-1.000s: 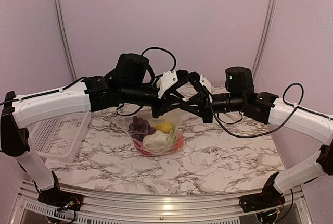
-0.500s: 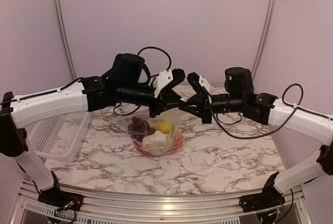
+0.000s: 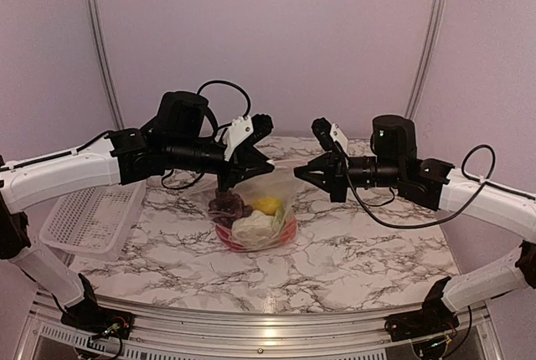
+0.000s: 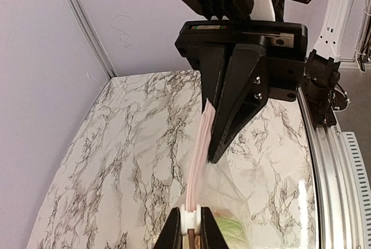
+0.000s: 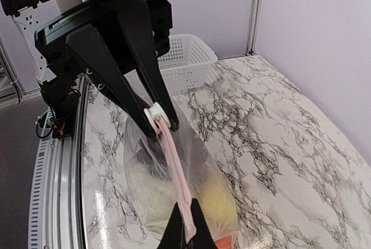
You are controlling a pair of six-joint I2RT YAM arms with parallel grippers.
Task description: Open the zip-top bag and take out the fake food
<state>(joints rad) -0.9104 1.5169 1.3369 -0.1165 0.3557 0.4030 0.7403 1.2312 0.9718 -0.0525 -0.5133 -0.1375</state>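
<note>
A marble-patterned table (image 3: 360, 243) seen from above, with two robot arms reaching in from either side. A clear zip-top bag (image 3: 280, 188) hangs between them. Its bottom rests on the table near the middle, and its top edge is lifted. The left gripper (image 4: 189, 226) is closed narrowly on the white slider (image 5: 154, 113) at one end of the bag's pink zip strip (image 5: 174, 156). The right gripper (image 5: 185, 211) is pinched fully closed on the strip's other end. The strip runs taut between the two fingertips as one band; whether the mouth is parted cannot be told. The fake food (image 3: 251, 226) sits inside the bag's bottom, below both grippers: white cauliflower, dark grapes (image 3: 228, 205), a yellow piece (image 3: 266, 204). A white lattice basket (image 3: 88, 218) stands at the table's left edge, well apart from the bag.
</note>
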